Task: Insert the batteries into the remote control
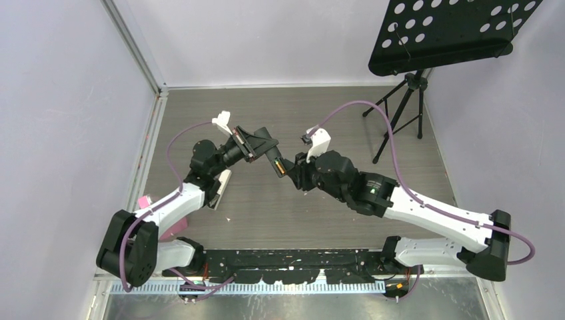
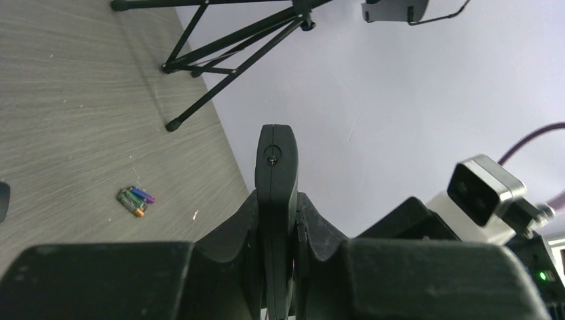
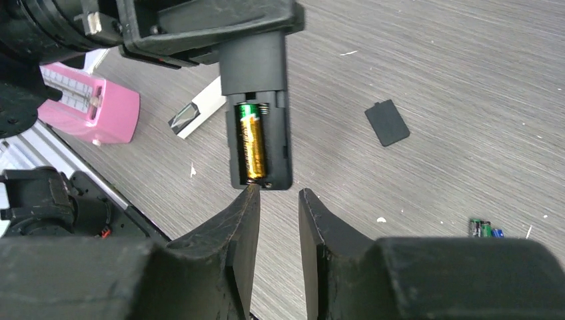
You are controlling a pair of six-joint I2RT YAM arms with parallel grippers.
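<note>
Remote (image 2: 276,157) held above mid-table, one battery seated, right pincer loose.
A pink box (image 3: 90,107) near the table's (image 3: 426,60) near-left edge is partly cut off by the left arm. The left gripper (image 2: 276,200) is clenched on the remote, covering its far half. A gold-and-green battery (image 3: 252,143) lies in the open bay; the slot beside it is too dark to read. The right gripper (image 3: 276,200) is released and empty, one fingertip (image 3: 248,203) touching the remote's end. Rightward on the table lie the cover (image 3: 386,122) and spare cells (image 3: 485,228), the cells half hidden behind the right gripper.
</note>
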